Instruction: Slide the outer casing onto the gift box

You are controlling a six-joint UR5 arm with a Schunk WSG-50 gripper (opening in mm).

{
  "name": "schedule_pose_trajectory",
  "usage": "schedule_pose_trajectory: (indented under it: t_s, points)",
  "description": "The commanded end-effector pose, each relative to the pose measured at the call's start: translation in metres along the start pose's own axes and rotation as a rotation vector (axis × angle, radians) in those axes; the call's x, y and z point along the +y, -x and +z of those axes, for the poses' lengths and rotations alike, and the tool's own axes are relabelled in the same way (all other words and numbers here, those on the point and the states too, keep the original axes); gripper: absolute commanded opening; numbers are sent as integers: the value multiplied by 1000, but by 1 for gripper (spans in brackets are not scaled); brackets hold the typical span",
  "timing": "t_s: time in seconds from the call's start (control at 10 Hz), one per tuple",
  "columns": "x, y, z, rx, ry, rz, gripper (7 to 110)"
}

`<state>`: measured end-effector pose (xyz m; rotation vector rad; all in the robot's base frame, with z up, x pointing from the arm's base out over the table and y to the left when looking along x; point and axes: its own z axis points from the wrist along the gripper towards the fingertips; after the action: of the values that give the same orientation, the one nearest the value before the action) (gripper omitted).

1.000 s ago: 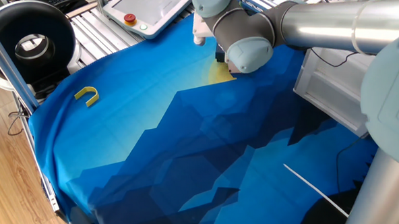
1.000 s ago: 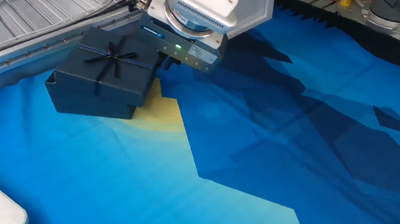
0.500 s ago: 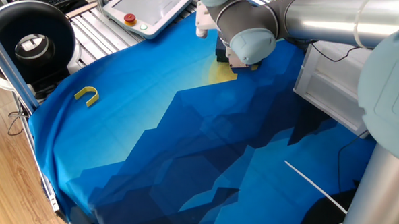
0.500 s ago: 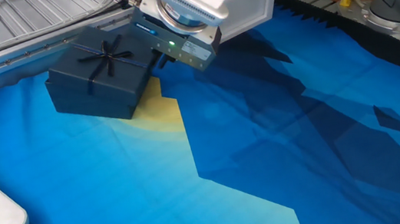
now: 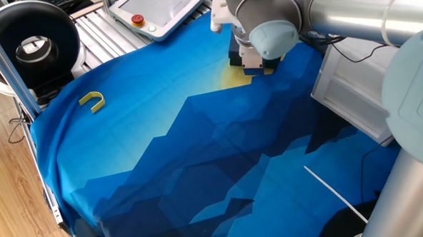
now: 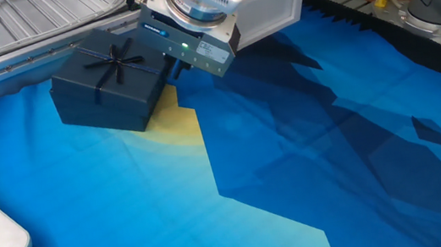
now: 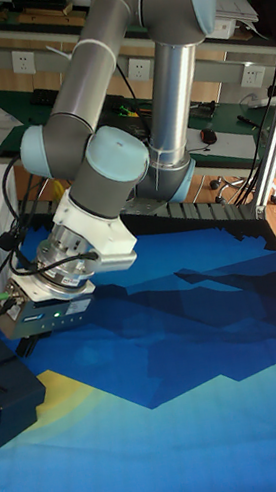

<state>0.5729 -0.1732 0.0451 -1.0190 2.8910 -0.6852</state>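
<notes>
While the ribboned outer casing (image 6: 113, 82) is seen lying flat on the blue cloth (image 6: 237, 181) at the desk's far corner, apparently seated over the unseen gift box, the gripper (image 6: 174, 61) is held just beside its right edge, its jaws hidden.

Navy ribboned outer casing (image 6: 109, 87) flat on blue cloth, fully sleeved
</notes>
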Motion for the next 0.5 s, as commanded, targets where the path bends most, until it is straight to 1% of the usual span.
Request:
schedule_pose_trajectory:
  t_s: [0.0,0.1,0.3,0.4]
  points:
    - [9,13,-4,-73,58,21,7]
    - [7,15,-4,-80,51,14,7]
    - [-4,15,-7,-94,20,-18,7]
    - [-5,14,-8,-92,15,-21,7]
